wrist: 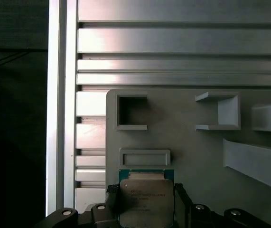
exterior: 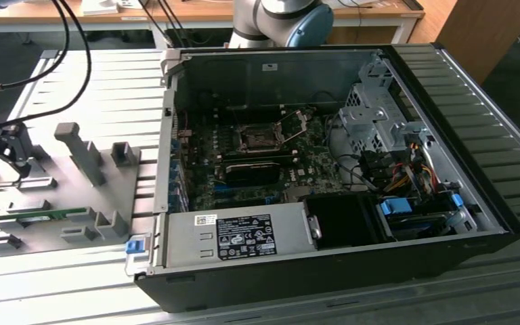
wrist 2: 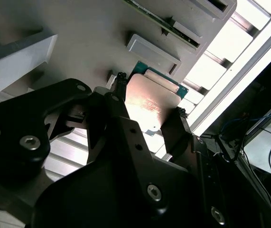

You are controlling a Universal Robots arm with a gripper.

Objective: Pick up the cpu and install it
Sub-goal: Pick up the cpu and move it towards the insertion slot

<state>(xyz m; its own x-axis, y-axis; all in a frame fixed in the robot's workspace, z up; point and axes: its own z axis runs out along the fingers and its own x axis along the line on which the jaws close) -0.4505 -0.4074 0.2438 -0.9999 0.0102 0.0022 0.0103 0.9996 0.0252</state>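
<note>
While I watch, tray (wrist: 187,156): raised grey holder (wrist: 144,152) just beside cpu (wrist: 146,204).
Gripper (wrist 2: 150,99): low at tray's edge, pinching cpu.

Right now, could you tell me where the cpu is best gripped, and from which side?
Grip the cpu by two opposite side edges, coming straight down onto its silvery top: it is a thin flat square, so only the edges give parallel faces. The gripper has its jaws on them.

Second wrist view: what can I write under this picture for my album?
The gripper pinches the silvery cpu by two edges at the grey parts tray.
</note>
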